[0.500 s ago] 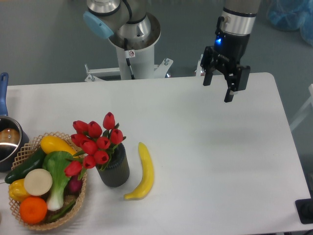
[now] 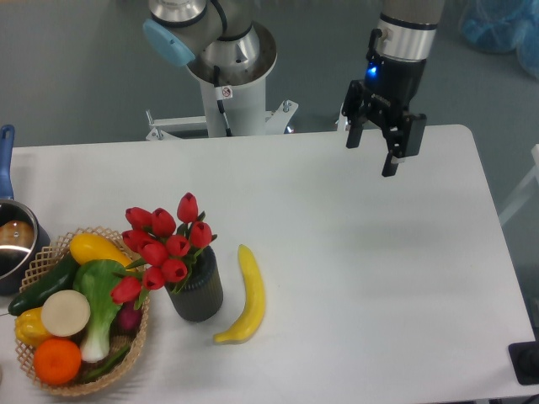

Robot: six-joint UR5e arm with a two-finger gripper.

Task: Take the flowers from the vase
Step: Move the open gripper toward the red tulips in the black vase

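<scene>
the gripper (image 2: 372, 156) hangs with fingers parted and empty above the far right of the table (image 2: 362, 252), well apart from the flowers (image 2: 164, 244), which stand in the vase (image 2: 198, 290) near left (between basket (image 2: 38, 261) and banana (image 2: 245, 295)). open tabletop lies between, so a clear approach seems likely.

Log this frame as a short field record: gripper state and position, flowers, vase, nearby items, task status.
gripper: gripper open, empty, in the air over the table's far right part
flowers: red flowers standing in the vase, untouched
vase: dark ribbed vase, upright, front left of table
nearby: banana lying right of the vase; basket of produce on its left; pot at the left edge
task status: not started; gripper far from the flowers
</scene>
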